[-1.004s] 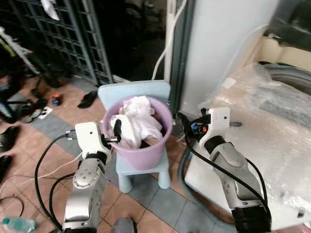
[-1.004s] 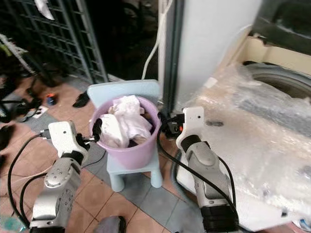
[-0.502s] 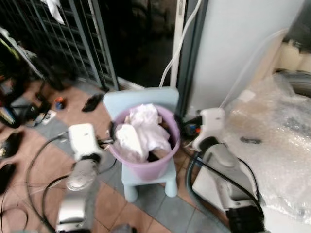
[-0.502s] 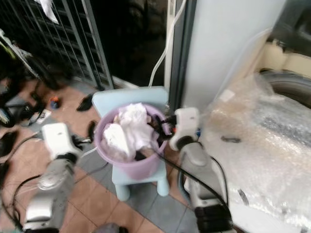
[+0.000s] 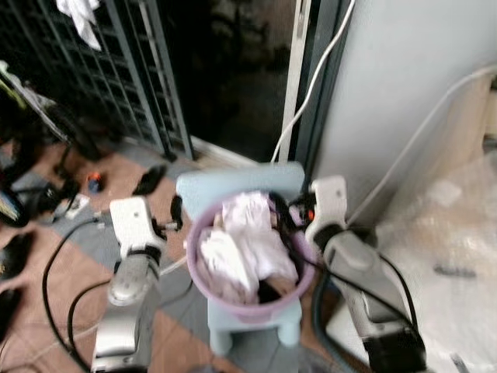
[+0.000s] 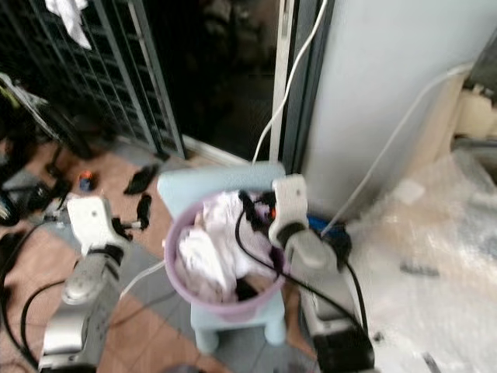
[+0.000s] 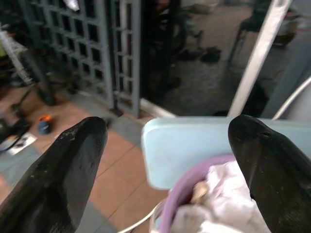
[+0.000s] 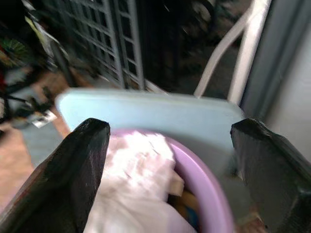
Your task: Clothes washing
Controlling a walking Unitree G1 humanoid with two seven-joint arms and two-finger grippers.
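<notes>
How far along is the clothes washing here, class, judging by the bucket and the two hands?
Done: the clothes are gathered in the purple bucket, which stands on the pale blue chair. In hand: the left hand and right hand are open on either side of the bucket, holding nothing. Left: lifting the laundry out; all of it lies in the bucket.

No readable text, labels or numbers anywhere.

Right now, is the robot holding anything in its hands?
No, nothing is held. Both hands are open: the left hand is beside the bucket, the right hand just above its rim, over the clothes.
</notes>
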